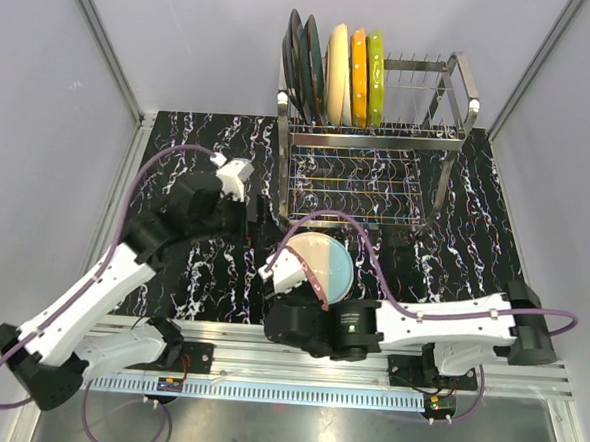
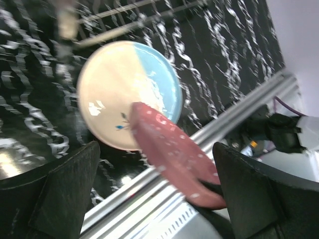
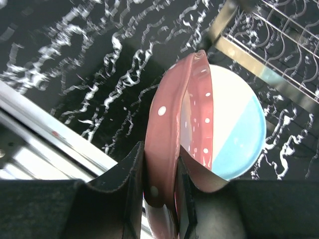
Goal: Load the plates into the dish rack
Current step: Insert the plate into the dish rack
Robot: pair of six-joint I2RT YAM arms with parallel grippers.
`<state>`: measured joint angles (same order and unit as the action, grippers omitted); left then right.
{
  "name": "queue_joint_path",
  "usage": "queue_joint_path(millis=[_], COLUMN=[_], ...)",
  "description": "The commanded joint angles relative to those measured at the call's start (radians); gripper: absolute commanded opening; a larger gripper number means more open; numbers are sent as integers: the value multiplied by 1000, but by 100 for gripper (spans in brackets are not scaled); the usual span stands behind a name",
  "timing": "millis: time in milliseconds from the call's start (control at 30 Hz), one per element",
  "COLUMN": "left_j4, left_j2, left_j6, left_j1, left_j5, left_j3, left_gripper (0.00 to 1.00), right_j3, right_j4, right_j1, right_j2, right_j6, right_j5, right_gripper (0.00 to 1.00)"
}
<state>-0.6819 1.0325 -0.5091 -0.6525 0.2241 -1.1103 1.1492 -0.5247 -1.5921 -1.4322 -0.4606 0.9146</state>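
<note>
1. Right gripper (image 3: 158, 191): nearest the rail, clamped on the rim of the pink plate (image 3: 169, 114). The white-speckled plate is held edge-on and tilted. The grip takes only a narrow bite of the rim.

2. Pale blue-and-cream plate (image 1: 334, 267): lies flat on the black marbled table (image 1: 179, 144), directly behind the pink one. I cannot tell whether the two plates touch.

3. Left gripper (image 2: 155, 145): released, with the jaws spread wide and nothing between them. It is turned toward both plates from the left, near the rack's front left corner.

4. Dish rack (image 1: 376, 201): chrome wire, at the far side of the table. Six plates stand in its upper tines: three dark plates (image 1: 302, 69), then cream (image 1: 336, 71), orange (image 1: 358, 75) and green (image 1: 375, 76). The tines to the right of the green plate are bare.

5. Hazards, as I judge them:
- A rim pinch this shallow may let the pink plate pivot or slide during the carry. If it drops here, it would strike the plate below.
- A poor angle at the rack could knock it against the green plate or catch it on a tine.
- The idle left arm sits close to the likely path, so the arms could clash.
</note>
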Motion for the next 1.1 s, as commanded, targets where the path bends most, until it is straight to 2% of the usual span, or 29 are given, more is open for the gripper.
queue_joint_path(millis=[0, 167, 300, 400, 533, 667, 867, 1000, 1067], left_j4=[-41, -53, -62, -56, -27, 10, 61, 82, 82], left_j2=[-109, -198, -232, -235, -241, -264, -273, -266, -258], left_j6=[73, 139, 179, 198, 204, 218, 242, 244, 245], left_j1=[7, 7, 5, 7, 7, 7, 8, 10, 14], left_j5=[-220, -374, -524, -584, -629, -652, -674, -654, -649], left_j3=[-22, 21, 52, 87, 148, 188, 219, 244, 239], left_gripper=[99, 99, 99, 99, 99, 99, 99, 99, 99], right_j3=[1, 10, 128, 223, 345, 530, 703, 747, 777], right_j4=[161, 230, 221, 232, 278, 272, 374, 471, 486], right_j1=[18, 72, 80, 90, 90, 90, 93, 110, 157], right_j2=[162, 239, 240, 254, 262, 204, 145, 144, 133], right_j6=[72, 135, 230, 314, 444, 610, 836, 964, 990], right_j5=[20, -92, -132, -125, -108, -22, 4, 35, 32], right_gripper=[0, 0, 0, 0, 0, 0, 0, 0, 0])
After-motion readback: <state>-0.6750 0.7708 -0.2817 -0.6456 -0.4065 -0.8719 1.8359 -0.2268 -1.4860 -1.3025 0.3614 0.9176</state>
